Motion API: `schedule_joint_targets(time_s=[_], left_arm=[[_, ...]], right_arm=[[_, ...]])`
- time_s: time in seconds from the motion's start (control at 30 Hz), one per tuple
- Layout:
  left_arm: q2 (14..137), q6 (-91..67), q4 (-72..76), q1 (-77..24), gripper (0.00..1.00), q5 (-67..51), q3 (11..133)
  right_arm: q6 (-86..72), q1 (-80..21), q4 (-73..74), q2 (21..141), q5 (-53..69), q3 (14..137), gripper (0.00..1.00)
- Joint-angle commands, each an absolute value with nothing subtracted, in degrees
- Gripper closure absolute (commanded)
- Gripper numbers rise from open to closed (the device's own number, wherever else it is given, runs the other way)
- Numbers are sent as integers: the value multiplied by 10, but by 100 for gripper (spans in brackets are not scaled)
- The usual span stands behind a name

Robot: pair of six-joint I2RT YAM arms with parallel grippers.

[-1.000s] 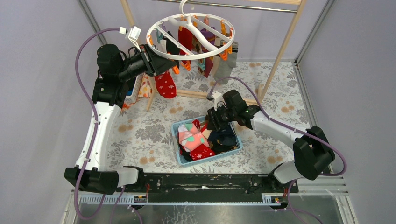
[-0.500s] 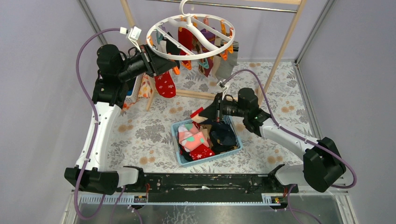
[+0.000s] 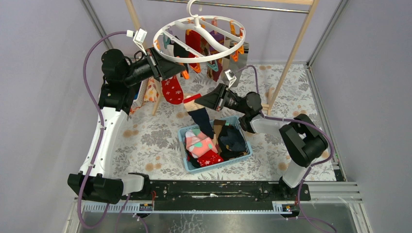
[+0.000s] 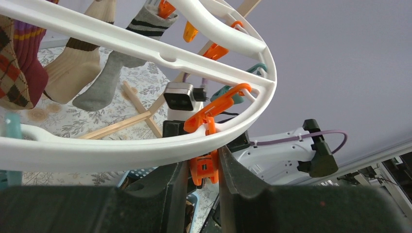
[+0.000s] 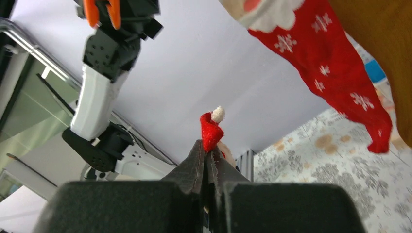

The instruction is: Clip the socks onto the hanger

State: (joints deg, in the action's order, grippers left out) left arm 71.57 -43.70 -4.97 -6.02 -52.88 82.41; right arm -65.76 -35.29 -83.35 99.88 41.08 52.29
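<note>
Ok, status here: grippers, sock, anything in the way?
Left gripper squeezing an orange clip on the hanger. Right gripper shut on a dark sock, held over the basket. Hung red sock beside that clip may crowd it.

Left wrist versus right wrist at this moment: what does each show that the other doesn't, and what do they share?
Left wrist only: the white hanger ring, a beige sock hanging from it, and the left gripper closed on an orange clip. Right wrist only: the right gripper shut on a red-and-white sock tip, plus a hanging red snowflake sock. Both: that orange clip and the floral table cover.
</note>
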Motion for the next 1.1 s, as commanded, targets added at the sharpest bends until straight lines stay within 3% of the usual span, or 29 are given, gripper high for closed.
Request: schedule_joint_targets(time_s=[0.0, 0.33, 1.07], left_arm=[[710, -449, -12, -62, 96, -563, 820], [713, -433, -31, -60, 96, -569, 829], [716, -407, -59, -55, 98, -575, 850]], right_arm=[[-711, -358, -983, 1004, 392, 596, 100], [-752, -357, -983, 1060, 408, 700, 100], [-761, -348, -983, 1061, 449, 742, 100]])
